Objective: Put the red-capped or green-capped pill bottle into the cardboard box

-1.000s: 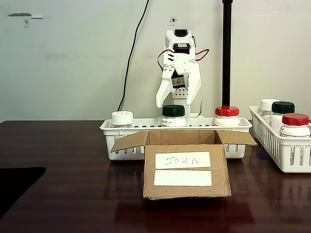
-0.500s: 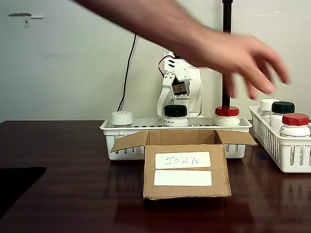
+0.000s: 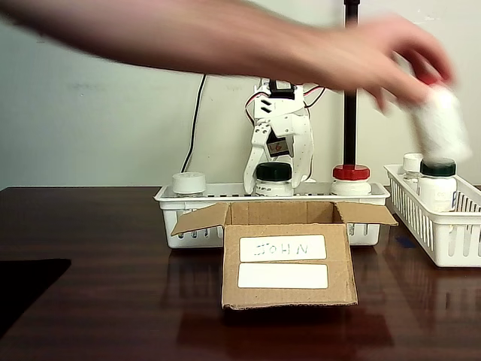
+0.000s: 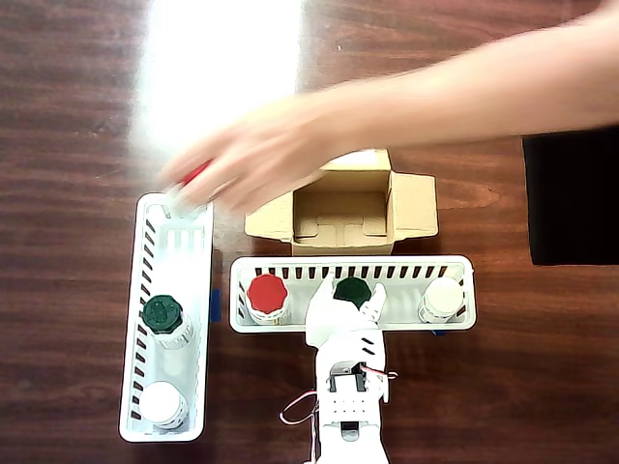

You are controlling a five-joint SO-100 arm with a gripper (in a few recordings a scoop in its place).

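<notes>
- Your bench (image 3: 98, 301) is dark reddish-brown wood grain.
- The cardboard box (image 3: 289, 263) is plain brown with two white labels.
- The slotted baskets (image 4: 164, 319) are white.
- The pincer (image 3: 275, 162) is white, at a green-capped bottle (image 3: 273, 179).
- Beside it you have a red-capped bottle (image 3: 351, 179).

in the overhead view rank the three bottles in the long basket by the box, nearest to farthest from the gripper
1. The green-capped bottle, middle of the basket, between the fingers of the gripper.
2. The red-capped bottle, at the picture's right end.
3. The white-capped bottle, at the left end, slightly farther.

cardboard box (image 3: 289, 259) sits in front of the long basket (image 3: 169, 201); second basket (image 3: 432, 226) to its right in fixed view.
</notes>
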